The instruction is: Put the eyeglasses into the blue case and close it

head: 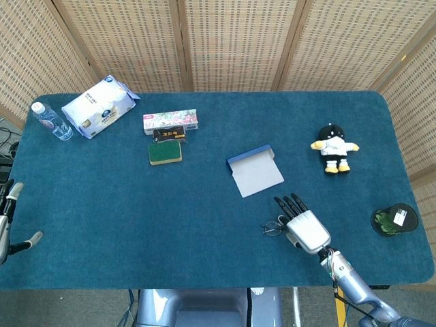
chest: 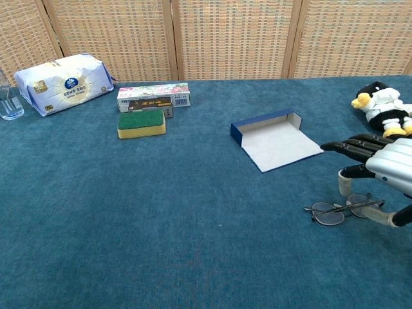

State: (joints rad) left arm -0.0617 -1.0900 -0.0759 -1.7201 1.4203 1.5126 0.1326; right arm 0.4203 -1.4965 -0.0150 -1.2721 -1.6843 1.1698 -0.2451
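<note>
The eyeglasses (head: 274, 227) (chest: 329, 213) lie folded on the blue table cloth, near the front right. My right hand (head: 303, 225) (chest: 380, 166) hovers just above their right half with its fingers spread and holds nothing. The blue case (head: 255, 170) (chest: 273, 138) lies open farther back, its white lid flat on the cloth. My left hand (head: 8, 225) shows only at the far left edge of the head view, fingers apart and empty.
A plush penguin (head: 334, 148) (chest: 382, 109) sits at the right. A green sponge (head: 165, 152), a small black box (head: 169, 134), a patterned carton (head: 170, 120), a tissue pack (head: 99, 106) and a water bottle (head: 50, 120) stand at the back left. A dark round thing (head: 394, 219) sits on the table near its right edge.
</note>
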